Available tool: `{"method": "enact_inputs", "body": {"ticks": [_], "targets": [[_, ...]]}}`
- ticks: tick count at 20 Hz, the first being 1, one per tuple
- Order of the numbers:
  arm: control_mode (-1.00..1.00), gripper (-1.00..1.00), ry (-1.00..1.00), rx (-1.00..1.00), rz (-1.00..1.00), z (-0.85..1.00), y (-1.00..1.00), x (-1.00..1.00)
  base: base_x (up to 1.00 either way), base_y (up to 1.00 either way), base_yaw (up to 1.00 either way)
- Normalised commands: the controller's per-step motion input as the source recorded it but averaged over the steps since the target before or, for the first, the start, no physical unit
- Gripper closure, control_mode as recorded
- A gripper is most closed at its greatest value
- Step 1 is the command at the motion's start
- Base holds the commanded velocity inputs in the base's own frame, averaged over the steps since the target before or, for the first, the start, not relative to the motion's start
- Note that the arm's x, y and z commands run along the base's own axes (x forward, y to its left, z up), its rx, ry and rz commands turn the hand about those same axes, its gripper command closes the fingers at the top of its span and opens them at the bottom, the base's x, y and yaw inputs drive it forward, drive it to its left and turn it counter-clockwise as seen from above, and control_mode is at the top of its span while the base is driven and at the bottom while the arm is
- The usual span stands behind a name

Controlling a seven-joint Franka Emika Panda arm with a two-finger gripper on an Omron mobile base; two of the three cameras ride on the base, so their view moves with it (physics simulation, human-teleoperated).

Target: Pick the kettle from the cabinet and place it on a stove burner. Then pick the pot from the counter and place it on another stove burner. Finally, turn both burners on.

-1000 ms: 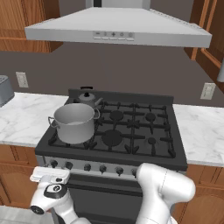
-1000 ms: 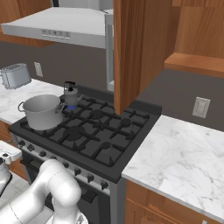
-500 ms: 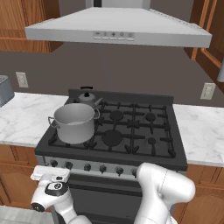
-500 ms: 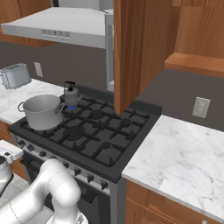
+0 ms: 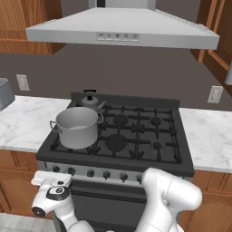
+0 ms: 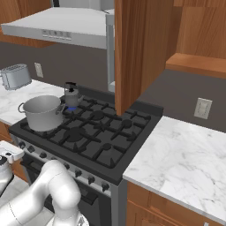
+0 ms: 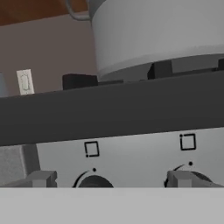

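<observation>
The grey pot point(image 5: 77, 129) stands on the front-left burner of the black stove point(image 5: 149, 156). Behind it the small grey kettle point(image 5: 92, 103) rests on the back-left burner, where a blue glow point(image 6: 70, 108) shows beneath the kettle point(image 6: 70, 94). My gripper point(image 5: 51, 180) hangs low in front of the stove's left end, at the row of knobs point(image 5: 71, 171). In the hand view the gripper point(image 7: 109, 179) is open, its fingertips point(image 7: 40, 178) wide apart on either side of one dark knob point(image 7: 92, 181), with the pot point(image 7: 157, 35) looming above. The wooden cabinet point(image 6: 137, 48) hangs open at the upper right.
A second knob point(image 7: 192, 178) sits to the right of the one between my fingers. White marble counter point(image 5: 22, 122) flanks the stove on both sides. A toaster point(image 6: 15, 76) stands at the far left. The range hood point(image 5: 122, 31) hangs overhead.
My hand has crept slightly upward towards the knob panel. The pot and kettle have not moved.
</observation>
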Motion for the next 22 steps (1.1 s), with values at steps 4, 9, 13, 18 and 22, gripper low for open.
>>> {"method": "enact_inputs", "body": {"ticks": [4,9,13,18,22], "targets": [[-1.00,-1.00,0.00,0.00,0.00,-0.25,0.10,0.04,0.00,0.00,0.00],[-1.00,-1.00,0.00,0.00,0.00,-0.24,0.08,0.04,0.00,0.00,0.00],[-1.00,-1.00,-0.01,0.00,0.00,-0.14,0.05,0.05,0.00,0.00,0.00],[-1.00,-1.00,-0.01,0.00,0.00,-0.13,0.03,0.07,0.00,0.00,0.00],[-1.00,-1.00,-0.02,0.00,-0.03,-0.19,0.00,0.01,0.00,0.00,0.00]]}}
